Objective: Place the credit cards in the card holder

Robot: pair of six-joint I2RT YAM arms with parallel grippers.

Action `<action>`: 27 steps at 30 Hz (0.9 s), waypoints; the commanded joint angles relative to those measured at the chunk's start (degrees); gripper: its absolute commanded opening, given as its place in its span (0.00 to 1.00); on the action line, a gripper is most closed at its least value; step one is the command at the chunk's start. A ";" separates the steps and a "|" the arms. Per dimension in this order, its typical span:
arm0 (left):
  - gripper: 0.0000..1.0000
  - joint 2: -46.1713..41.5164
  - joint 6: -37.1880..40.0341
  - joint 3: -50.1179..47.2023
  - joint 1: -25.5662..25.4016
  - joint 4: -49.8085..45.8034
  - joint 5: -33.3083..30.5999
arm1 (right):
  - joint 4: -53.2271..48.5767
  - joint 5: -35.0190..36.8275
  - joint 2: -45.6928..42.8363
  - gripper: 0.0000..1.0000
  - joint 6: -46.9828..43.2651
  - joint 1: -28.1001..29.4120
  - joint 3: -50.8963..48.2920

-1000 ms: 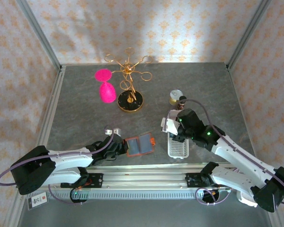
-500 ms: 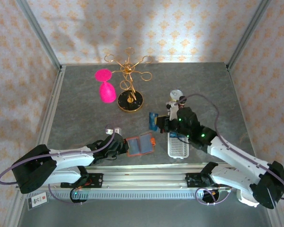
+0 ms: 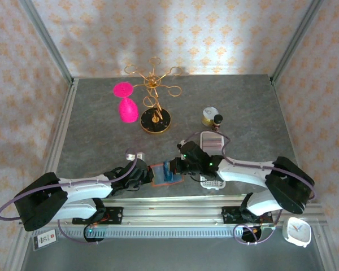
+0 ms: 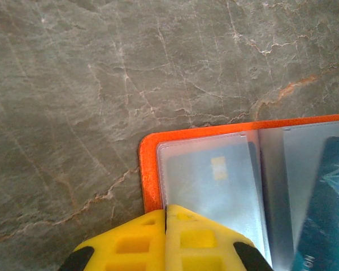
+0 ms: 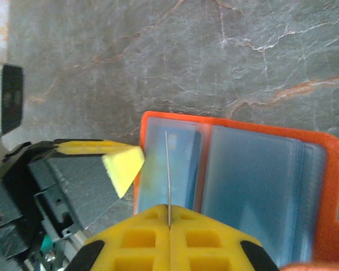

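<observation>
1. Top view: the card holder (image 3: 157, 174) lies open on the tabletop (image 3: 243, 101), near the front edge and between both hands. The left hand (image 3: 142, 174) is clenched at the holder's left edge. The right hand (image 3: 175, 167) is clenched on a teal credit card (image 3: 168, 169), held over the holder's middle. The right arm crosses the white slotted tray (image 3: 213, 182), so I cannot tell how many credit cards are left there.
2. Left wrist view: the left hand (image 4: 166, 217) has its fingers pressed together with nothing between them, at the holder's (image 4: 150, 169) left edge, just below the far left corner. Whether it pins the holder down is unclear. A pale card (image 4: 217, 180) sits in the clear left pocket, so one card looks done. The teal credit card (image 4: 327, 209) is blurred and cut off at the right.
3. Right wrist view: the right hand (image 5: 169, 212) grasps the teal credit card (image 5: 168, 169), which shows edge-on over the left page of the holder (image 5: 248, 180). It seems not yet slid into a pocket. The holder's lower right is cut off.
</observation>
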 commanded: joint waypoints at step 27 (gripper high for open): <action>0.02 2.38 0.87 -0.04 0.41 -1.79 -1.16 | -2.50 5.73 1.32 0.00 -1.51 0.29 0.77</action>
